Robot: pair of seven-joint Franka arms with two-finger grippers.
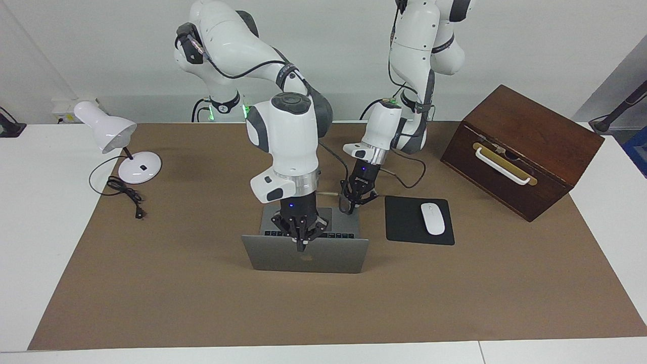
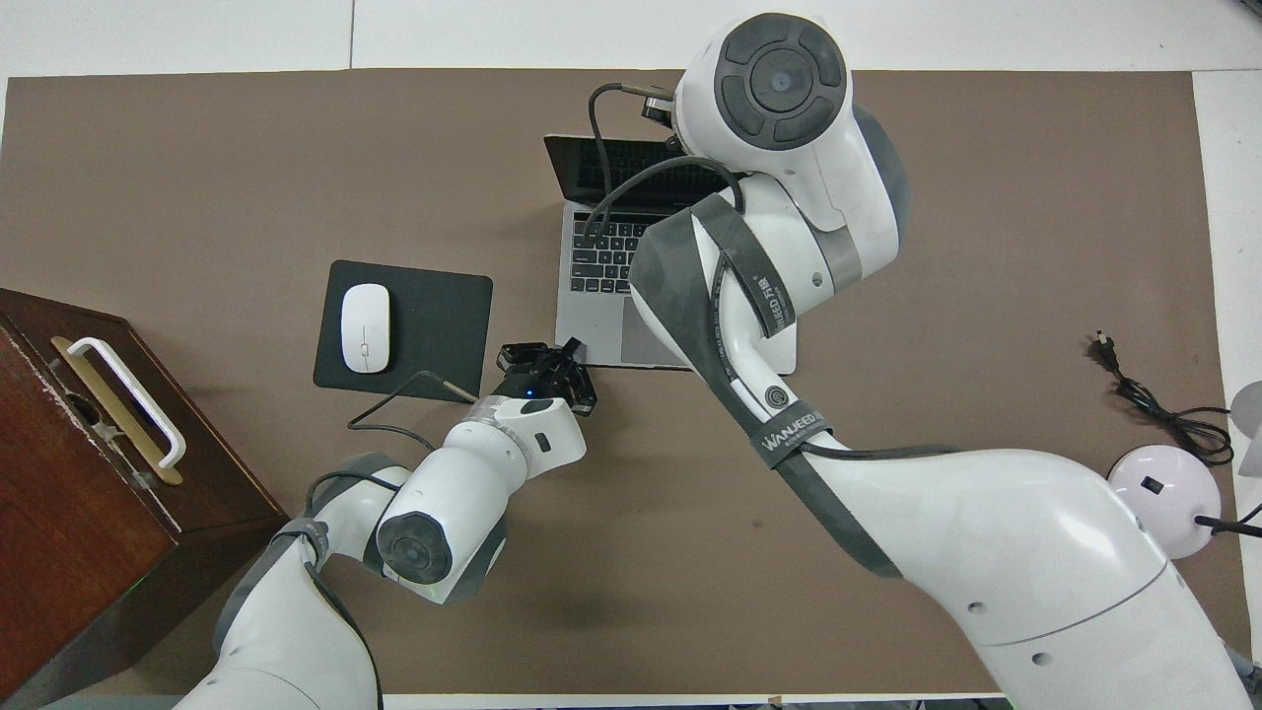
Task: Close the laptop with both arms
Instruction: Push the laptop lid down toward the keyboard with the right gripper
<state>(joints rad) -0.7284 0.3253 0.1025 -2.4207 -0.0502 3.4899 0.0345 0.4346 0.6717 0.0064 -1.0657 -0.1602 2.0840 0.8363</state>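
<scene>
Ideally, right tool [image 1: 302, 244], pressed together at the laptop [image 1: 306, 255] lid's top edge, pushes down while left tool [image 1: 357, 202], also pressed together, steadies the base's near corner.

A matt silver-grey metal laptop [image 1: 305, 258] sits on a dull brown paper-like mat [image 1: 202, 283], near a polished dark wooden box [image 1: 525, 146].
</scene>
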